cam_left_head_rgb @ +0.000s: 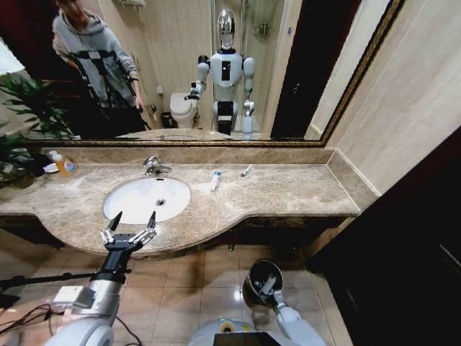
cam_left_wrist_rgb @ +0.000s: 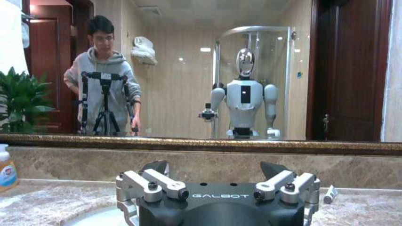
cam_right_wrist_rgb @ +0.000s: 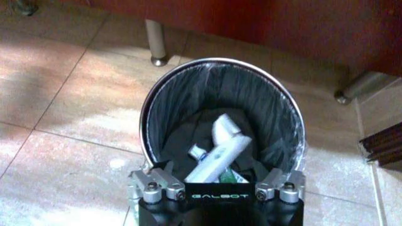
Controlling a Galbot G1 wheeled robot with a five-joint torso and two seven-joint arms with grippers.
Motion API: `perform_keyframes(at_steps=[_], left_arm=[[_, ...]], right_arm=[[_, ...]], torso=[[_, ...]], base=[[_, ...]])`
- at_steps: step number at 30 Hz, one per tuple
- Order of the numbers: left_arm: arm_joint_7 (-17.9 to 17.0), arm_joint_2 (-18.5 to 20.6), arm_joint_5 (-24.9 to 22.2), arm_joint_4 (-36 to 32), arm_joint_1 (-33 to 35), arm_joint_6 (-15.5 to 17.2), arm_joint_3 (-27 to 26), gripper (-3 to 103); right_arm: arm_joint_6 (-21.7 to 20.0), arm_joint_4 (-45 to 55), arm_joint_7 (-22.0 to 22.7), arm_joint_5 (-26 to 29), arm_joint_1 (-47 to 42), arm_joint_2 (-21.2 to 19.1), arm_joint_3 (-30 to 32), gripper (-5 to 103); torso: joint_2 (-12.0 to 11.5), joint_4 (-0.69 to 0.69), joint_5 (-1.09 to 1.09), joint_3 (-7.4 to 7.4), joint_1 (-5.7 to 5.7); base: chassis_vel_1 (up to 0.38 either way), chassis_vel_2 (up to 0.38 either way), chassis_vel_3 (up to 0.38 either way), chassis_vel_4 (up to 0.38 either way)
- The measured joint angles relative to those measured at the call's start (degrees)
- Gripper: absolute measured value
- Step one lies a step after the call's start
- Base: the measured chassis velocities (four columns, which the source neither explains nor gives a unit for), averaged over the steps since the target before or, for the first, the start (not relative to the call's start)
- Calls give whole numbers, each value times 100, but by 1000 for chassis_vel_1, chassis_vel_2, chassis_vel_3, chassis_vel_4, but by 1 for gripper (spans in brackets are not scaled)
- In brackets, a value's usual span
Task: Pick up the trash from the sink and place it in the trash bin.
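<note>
Left hand (cam_left_head_rgb: pixel 130 222) hovers open at the white oval sink's (cam_left_head_rgb: pixel 115 209) front rim; right hand (cam_right_wrist_rgb: pixel 217 181), grip unclear, over the lined black trash bin (cam_right_wrist_rgb: pixel 182 94).

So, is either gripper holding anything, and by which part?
Left gripper is open and empty. Right gripper sits at the rim of the trash bin; hold unclear.

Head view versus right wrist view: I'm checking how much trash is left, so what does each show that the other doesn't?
Head view alone: the sink, its basin bare, the faucet, two small tubes lying on the marble counter, and the left end effector open at the counter's front edge. Right wrist view alone: a closer look at the white tubes already lying inside the bin liner. Both: the black trash bin on the tiled floor, with the right end effector over it.
</note>
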Motion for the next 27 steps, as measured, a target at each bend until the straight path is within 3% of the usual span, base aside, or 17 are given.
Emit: perform_keyframes(at_steps=[1, 3, 5, 16, 19, 21, 27], left_arm=[[0, 0, 0, 0, 0, 0, 0, 100], [0, 0, 0, 0, 0, 0, 0, 100], [0, 0, 0, 0, 0, 0, 0, 100], [0, 0, 0, 0, 0, 0, 0, 100], [0, 0, 0, 0, 0, 0, 0, 100], [0, 0, 0, 0, 0, 0, 0, 100], [0, 0, 0, 0, 0, 0, 0, 100]], right_arm=[[-23, 182, -9, -4, -98, -23, 0, 91], [-26, 238, -12, -10, -131, -31, 1, 91], [-16, 526, -24, -31, -331, -48, 22, 99], [73, 1806, 24, -35, -1217, -45, 99, 100], [550, 2601, 241, -281, -1754, -2, 206, 100], [615, 2772, 269, -310, -1860, 5, 230, 100], [730, 4805, 415, -183, -2927, 121, 426, 100]], torso=[[0, 0, 0, 0, 0], [0, 0, 0, 0, 0], [0, 0, 0, 0, 0], [0, 0, 0, 0, 0], [0, 0, 1, -1, 0], [0, 0, 1, -1, -1], [0, 0, 0, -1, 0]], base=[[0, 0, 0, 0], [0, 0, 0, 0], [0, 0, 0, 0], [0, 0, 0, 0], [0, 0, 0, 0], [0, 0, 0, 0], [0, 0, 0, 0]])
